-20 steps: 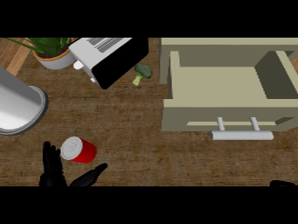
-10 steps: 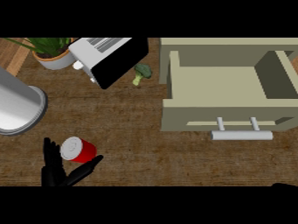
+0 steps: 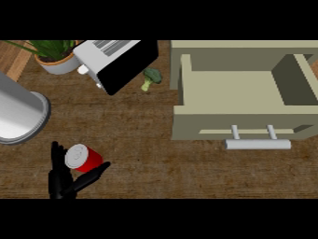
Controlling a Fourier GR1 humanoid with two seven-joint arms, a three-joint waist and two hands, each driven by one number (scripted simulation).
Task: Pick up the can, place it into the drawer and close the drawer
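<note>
The left robot hand (image 3: 66, 179) is shown at the lower left of the wooden surface (image 3: 161, 168), its fingers now spread on either side of the red cylindrical can with a silver top (image 3: 82, 158). Over the last second the hand has been brought closer about the can, which has stayed in place; one finger is seen at the can's left and another at its lower right, but whether they touch it cannot be told, and the can is not yet lifted. The right robot hand, earlier glimpsed at the lower right edge, is no longer in view. The beige open drawer (image 3: 247, 93) lies well apart at the upper right. The grasping step is judged to be under way.
</note>
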